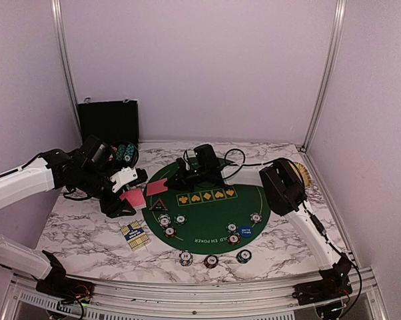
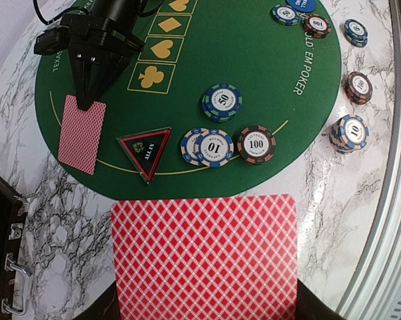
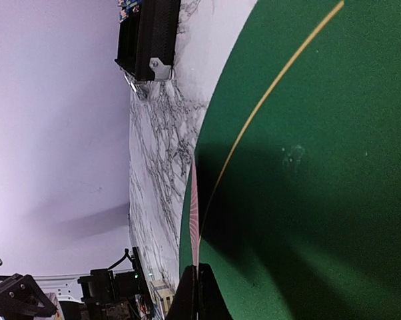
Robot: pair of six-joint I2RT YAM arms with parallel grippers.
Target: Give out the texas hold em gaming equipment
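My left gripper (image 1: 128, 193) is partly open around a red-backed playing card (image 2: 204, 257), held flat above the marble just off the green mat's (image 1: 207, 207) left edge. From across the mat my right gripper (image 1: 168, 183) reaches in, shut on a second red-backed card (image 2: 82, 133). That card shows edge-on (image 3: 194, 213) in the right wrist view, between the fingers (image 3: 190, 300), low over the mat's rim. A black triangular button (image 2: 146, 148) lies between the two cards. Striped poker chips marked 50 (image 2: 222, 101), 10 (image 2: 210, 147) and 100 (image 2: 256, 144) sit nearby. A blue button (image 1: 246, 231) lies on the mat's near side.
A black hinged case (image 1: 108, 121) stands open at the back left with chips (image 1: 125, 153) in it. A tan woven tray (image 1: 305, 175) sits behind the right arm. A small card box (image 1: 134, 235) lies on the marble near the front left. More chips (image 1: 211, 261) dot the front edge.
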